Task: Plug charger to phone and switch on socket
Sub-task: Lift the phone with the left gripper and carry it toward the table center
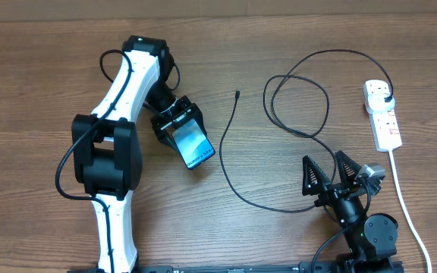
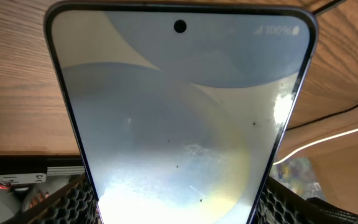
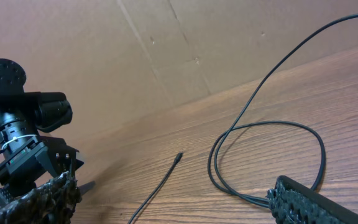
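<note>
1. Phone (image 1: 194,145) is clamped across its width in my left tool (image 1: 177,121), left of centre over the counter (image 1: 36,68), with its lit screen facing up and tilted.
2. Only my left wrist view shows the screen close up. It fills the picture, pale blue to white, with a camera dot at the top. The honeycomb pads (image 2: 73,200) press its lower edges on both sides. To the right, behind the phone, a black cable and the white cord (image 2: 334,138) cross the wood.
3. The charger (image 1: 226,171) lies loose on the counter just right of the phone, not touching it. Its connector tip (image 1: 237,94) points away from me. The right wrist view shows that tip (image 3: 179,157) lying flat, with the left arm (image 3: 17,124) beyond it and a cardboard wall (image 3: 241,37) behind.
4. My right tool (image 1: 328,176) is spread wide and holds nothing. It sits just right of the cable's low bend, with the cable's loops lying between it and the far edge.
5. The socket (image 1: 384,125) lies far right, and the black plug (image 1: 386,99) is seated near its far end. I cannot read the switch position.
</note>
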Robot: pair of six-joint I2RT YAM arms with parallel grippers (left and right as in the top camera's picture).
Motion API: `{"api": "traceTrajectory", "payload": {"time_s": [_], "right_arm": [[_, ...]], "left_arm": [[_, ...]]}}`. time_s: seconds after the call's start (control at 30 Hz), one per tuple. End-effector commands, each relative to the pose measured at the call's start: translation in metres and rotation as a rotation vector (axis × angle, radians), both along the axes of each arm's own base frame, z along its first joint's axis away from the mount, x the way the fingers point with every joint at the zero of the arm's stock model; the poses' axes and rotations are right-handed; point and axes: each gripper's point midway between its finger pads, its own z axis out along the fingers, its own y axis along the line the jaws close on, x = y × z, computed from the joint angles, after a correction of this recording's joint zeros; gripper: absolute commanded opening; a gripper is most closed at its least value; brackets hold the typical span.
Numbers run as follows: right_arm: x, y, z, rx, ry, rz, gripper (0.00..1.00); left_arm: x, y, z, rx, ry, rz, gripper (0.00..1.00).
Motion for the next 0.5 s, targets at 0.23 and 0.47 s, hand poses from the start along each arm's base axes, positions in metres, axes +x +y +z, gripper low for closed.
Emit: {"api": "traceTrajectory", "payload": {"time_s": [0.23,0.47], "right_arm": [[0.0004,-0.0005,-0.0027,-0.004,-0.001,-0.005,1.0],[0.0004,-0.0005,-0.0027,-0.004,-0.001,-0.005,1.0]], "left_arm": [[0.0053,-0.0047,0.0088,-0.046,-0.021,0.006,0.04],[0.0055,-0.0067,0.0099,-0.058,-0.019,0.012,0.04]]}}
